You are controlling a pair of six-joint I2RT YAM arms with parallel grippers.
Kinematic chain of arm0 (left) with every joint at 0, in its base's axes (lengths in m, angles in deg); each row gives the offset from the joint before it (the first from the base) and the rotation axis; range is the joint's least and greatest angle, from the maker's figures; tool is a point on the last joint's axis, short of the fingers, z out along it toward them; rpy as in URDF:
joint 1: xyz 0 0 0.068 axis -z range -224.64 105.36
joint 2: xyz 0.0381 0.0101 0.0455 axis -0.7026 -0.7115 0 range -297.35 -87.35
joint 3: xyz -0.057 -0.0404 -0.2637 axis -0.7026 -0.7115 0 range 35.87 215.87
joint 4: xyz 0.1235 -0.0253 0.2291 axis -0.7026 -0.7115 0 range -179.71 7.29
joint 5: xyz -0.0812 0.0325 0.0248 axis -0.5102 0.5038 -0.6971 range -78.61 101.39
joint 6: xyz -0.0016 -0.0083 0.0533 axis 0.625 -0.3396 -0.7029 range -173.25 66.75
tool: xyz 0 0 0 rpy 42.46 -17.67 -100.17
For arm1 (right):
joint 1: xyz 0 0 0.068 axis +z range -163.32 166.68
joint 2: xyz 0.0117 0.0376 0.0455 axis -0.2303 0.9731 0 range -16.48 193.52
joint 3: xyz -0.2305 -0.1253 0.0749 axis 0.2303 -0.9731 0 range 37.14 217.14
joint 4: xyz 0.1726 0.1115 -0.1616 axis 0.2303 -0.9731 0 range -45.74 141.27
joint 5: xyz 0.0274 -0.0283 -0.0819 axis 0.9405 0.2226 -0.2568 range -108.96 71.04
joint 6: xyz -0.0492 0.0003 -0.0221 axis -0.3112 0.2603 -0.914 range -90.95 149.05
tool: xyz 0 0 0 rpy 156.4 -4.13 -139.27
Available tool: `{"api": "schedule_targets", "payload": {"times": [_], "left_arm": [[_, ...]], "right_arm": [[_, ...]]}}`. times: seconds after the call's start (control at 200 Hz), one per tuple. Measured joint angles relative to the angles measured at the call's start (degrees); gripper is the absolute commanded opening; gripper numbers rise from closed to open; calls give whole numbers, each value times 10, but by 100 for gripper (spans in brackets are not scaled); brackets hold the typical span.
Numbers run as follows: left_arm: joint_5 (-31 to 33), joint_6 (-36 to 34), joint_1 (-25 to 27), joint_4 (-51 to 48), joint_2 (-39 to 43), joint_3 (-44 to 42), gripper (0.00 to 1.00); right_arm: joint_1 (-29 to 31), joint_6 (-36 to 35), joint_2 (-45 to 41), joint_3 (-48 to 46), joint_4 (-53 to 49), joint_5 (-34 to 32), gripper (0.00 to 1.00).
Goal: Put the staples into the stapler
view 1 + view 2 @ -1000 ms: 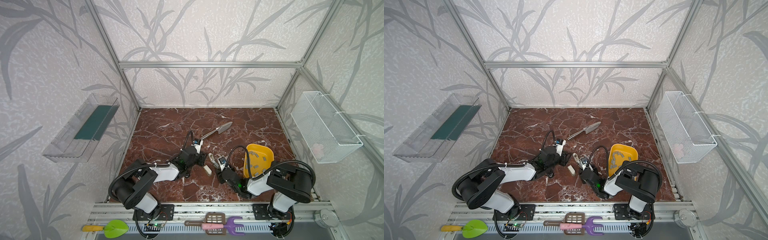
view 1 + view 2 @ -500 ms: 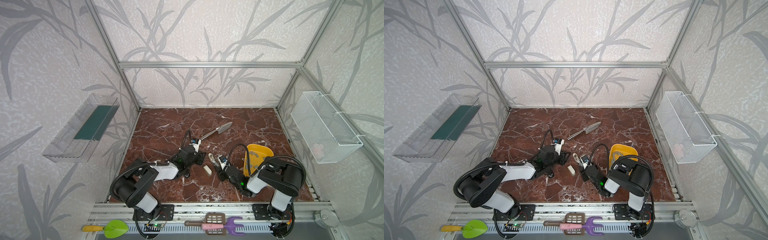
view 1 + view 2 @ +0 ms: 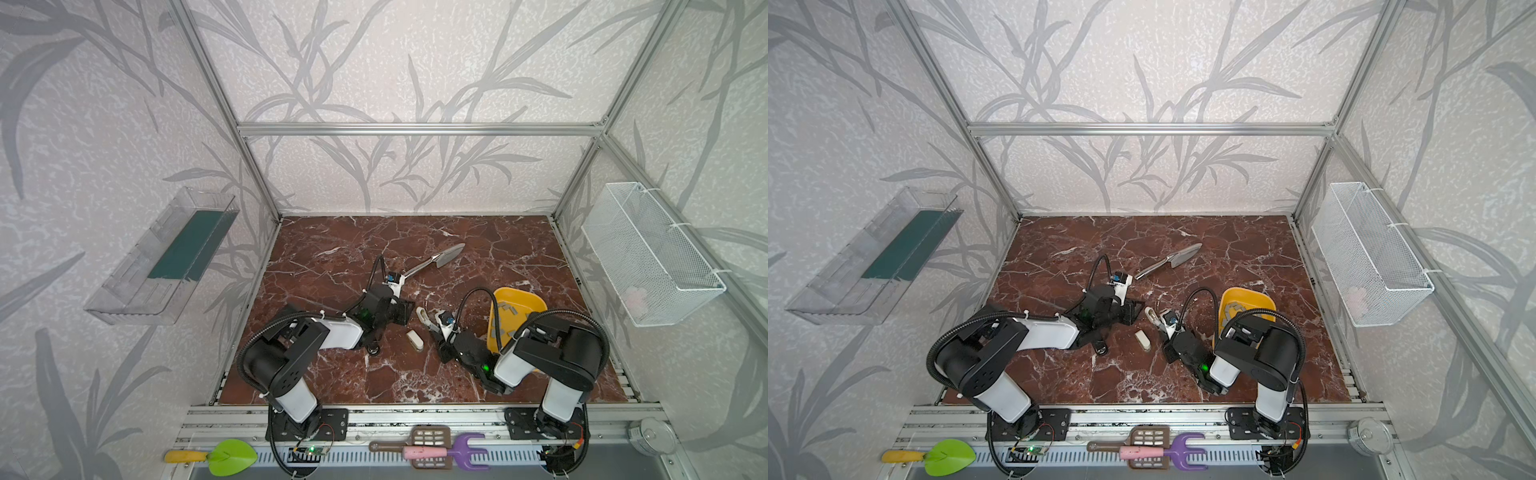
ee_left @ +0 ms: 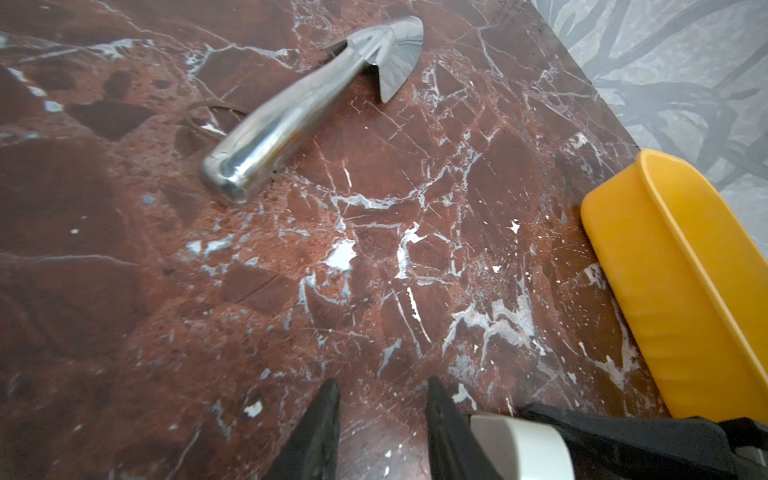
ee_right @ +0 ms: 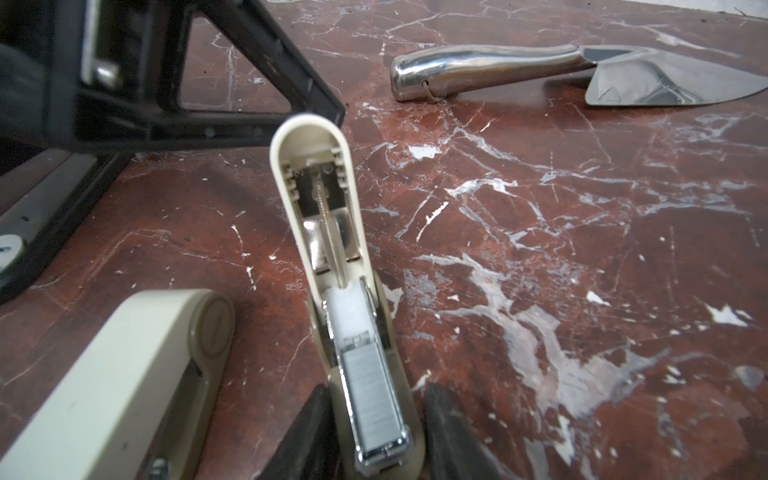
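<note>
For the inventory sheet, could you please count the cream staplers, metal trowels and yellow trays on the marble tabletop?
Cream staplers: 2 (open stapler, closed stapler)
Metal trowel: 1
Yellow tray: 1
Total: 4

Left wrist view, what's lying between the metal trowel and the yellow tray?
Nothing: just bare marble table between the metal trowel and the yellow tray. The left wrist view shows it plainly.

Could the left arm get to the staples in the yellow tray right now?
Probably not easily: the open stapler and the right gripper lie between the left gripper and the yellow tray of staples, which the right arm partly overhangs.
</note>
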Motion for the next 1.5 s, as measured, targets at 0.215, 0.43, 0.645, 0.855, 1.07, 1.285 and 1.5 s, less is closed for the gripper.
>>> {"api": "schedule_targets", "payload": {"times": [0.215, 0.43, 0.645, 0.855, 1.07, 1.285, 1.5], "left_arm": [[-38, -6, 21, 19, -2, 1, 37], [-56, -17, 52, 63, -3, -19, 37], [-73, -24, 63, 114, -37, -51, 36], [-74, -30, 67, 135, -56, -51, 37], [-48, -39, 68, 141, -29, -75, 37], [-8, -47, 68, 117, 38, -82, 39], [3, -52, 68, 73, 39, -35, 38]], "right_arm": [[0, 8, 0, 0, 1, 4, 35], [0, 26, 0, 1, 1, 3, 33], [0, 40, -8, 1, -9, 3, 34], [0, 46, -39, 1, -54, 8, 40], [0, 47, -66, -1, -95, 10, 40], [0, 47, -83, -7, -109, 12, 48], [4, 46, -209, -26, -187, 12, 48]]}}
